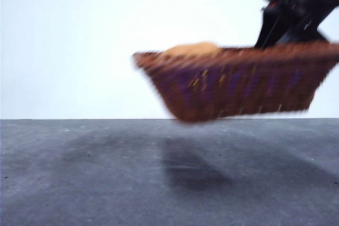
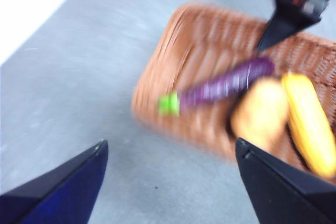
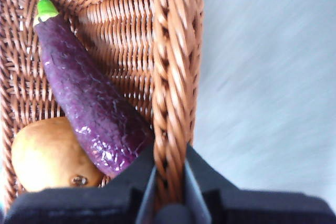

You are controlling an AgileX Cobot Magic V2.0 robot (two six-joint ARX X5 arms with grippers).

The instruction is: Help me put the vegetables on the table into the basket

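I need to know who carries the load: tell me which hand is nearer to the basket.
Right. The right hand is clamped on the basket rim, holding it lifted above the table. The left hand is open, apart from the basket, over the table beside it.

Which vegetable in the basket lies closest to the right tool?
The eggplant. Its thick end lies right beside the right tool, which is shut on the basket rim. The potato sits further along, and the corn beyond it.
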